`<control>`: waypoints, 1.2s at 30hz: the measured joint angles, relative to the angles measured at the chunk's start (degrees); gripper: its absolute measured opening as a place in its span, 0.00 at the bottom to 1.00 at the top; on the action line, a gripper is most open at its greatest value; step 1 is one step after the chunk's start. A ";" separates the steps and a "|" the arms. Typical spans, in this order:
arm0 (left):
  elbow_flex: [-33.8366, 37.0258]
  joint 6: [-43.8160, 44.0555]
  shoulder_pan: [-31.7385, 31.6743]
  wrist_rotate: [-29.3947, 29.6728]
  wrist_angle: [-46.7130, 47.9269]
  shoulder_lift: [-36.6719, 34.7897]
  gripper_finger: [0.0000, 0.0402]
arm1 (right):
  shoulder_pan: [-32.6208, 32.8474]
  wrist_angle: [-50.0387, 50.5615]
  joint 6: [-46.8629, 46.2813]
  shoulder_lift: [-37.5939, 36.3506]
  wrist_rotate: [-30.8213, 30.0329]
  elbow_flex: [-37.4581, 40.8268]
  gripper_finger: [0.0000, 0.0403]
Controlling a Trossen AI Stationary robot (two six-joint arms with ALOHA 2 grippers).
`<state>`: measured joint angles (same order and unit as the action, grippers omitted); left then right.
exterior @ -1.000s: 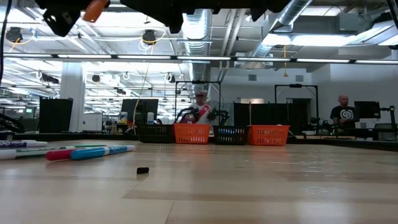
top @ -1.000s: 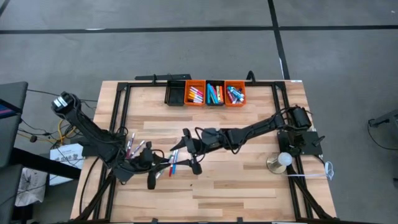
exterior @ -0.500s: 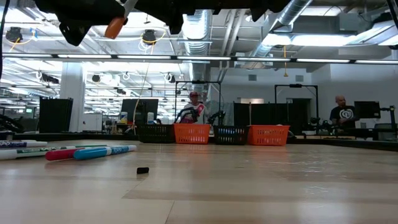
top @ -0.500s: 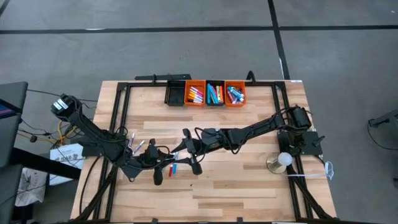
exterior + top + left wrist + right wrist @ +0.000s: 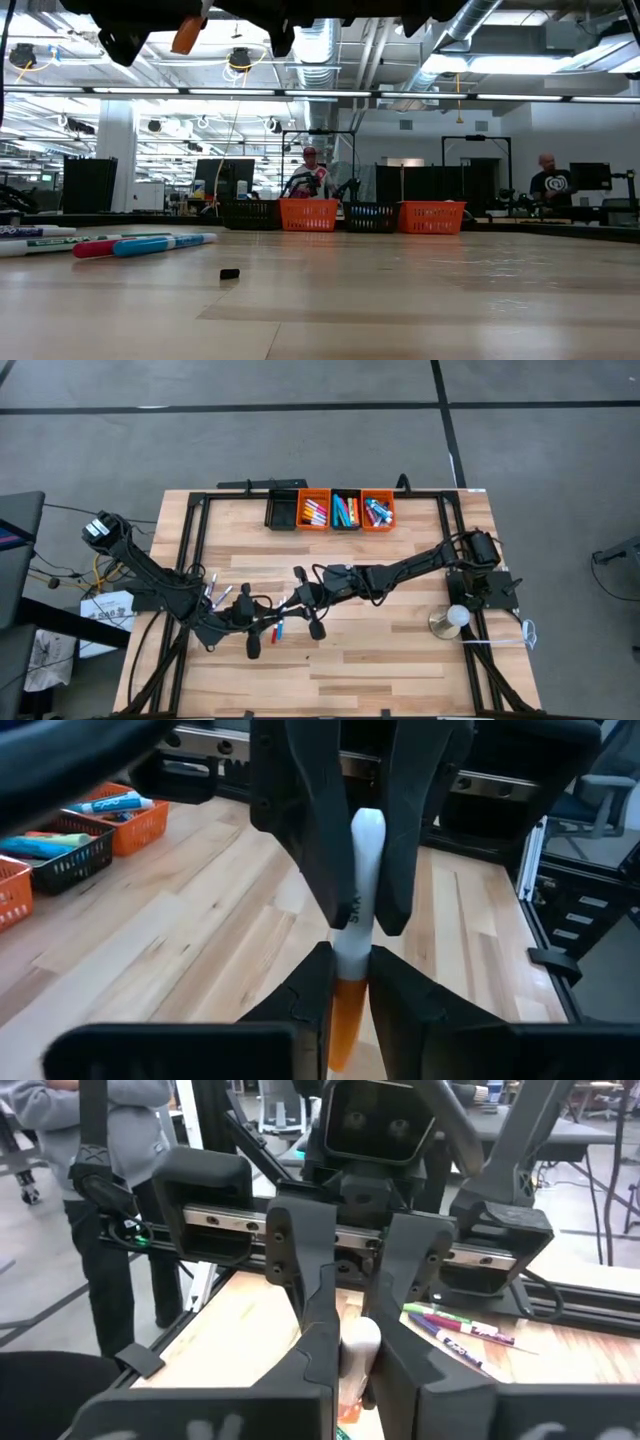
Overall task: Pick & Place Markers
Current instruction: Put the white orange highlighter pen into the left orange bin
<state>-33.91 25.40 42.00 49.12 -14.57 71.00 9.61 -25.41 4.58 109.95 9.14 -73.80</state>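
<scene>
A large open workshop with exposed ceiling ducts and strip lights lies behind a pale wooden tabletop (image 5: 380, 650) framed in black rails. High view: both arms reach toward the tabletop's middle, where the left end effector (image 5: 252, 628) and the right end effector (image 5: 305, 610) face each other, close together. The handover itself is unclear from above; the wrist views show it. Left wrist view: the left end effector (image 5: 349, 982) is closed on the orange end of a white-and-orange marker (image 5: 355, 910), while the opposing pair of dark fingers (image 5: 322, 870) clamps its white barrel farther along. Right wrist view: the right end effector (image 5: 352, 1338) pinches the white end of that same marker, with loose markers (image 5: 455, 1327) lying on the wood beyond and a person in a grey top (image 5: 95, 1140) standing beside the frame. Low view: the orange tip (image 5: 186, 34) hangs high above the surface, four markers (image 5: 120, 243) lie flat at one side, a small black object (image 5: 229, 273) rests alone, and people (image 5: 548, 183) stand in the background. Four small bins (image 5: 331, 510), orange and black alternating, sit at the far edge; three of them hold markers.
</scene>
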 joint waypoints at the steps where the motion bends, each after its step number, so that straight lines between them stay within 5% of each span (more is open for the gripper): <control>1: 0.00 0.11 0.00 -0.47 -0.02 0.00 0.13 | 0.00 0.04 0.00 0.00 0.09 0.00 0.06; 7: -0.01 0.70 -0.09 -2.43 -0.28 0.00 0.16 | 0.09 0.12 0.31 0.00 0.35 0.00 0.07; 21: -0.04 2.12 -0.28 -6.25 1.90 -0.39 0.43 | 0.00 1.64 0.54 0.02 1.19 0.02 0.06; 36: -0.04 13.41 2.56 -5.41 21.02 -6.91 0.44 | -2.51 4.66 -0.11 0.02 -0.31 0.02 0.06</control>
<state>-33.95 38.81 44.56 43.71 6.45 64.10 7.09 -20.75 4.47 109.97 8.82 -73.78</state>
